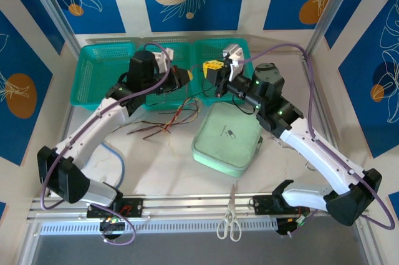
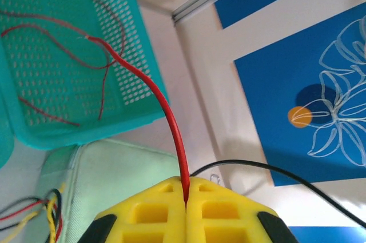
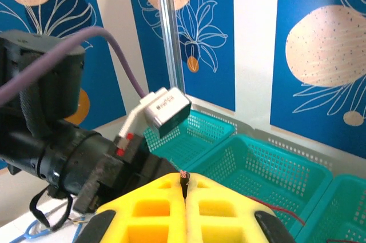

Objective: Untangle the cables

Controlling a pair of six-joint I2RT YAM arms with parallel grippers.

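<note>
My left gripper is shut on a red cable, which curves up from the yellow jaws toward a teal basket. A black cable arcs off to the right behind the jaws. My right gripper is shut on the end of a black cable, its copper strands just poking out. In the top view both grippers, left and right, hang close together in front of the baskets. The loose tangle of cables lies on the table below them, and its end shows as a cable bundle.
Three teal baskets line the back; the one in the left wrist view has thin dark red wires in it. A mint-green pouch lies right of the tangle. Scissors sit at the near rail. A light-blue tube lies by the left arm.
</note>
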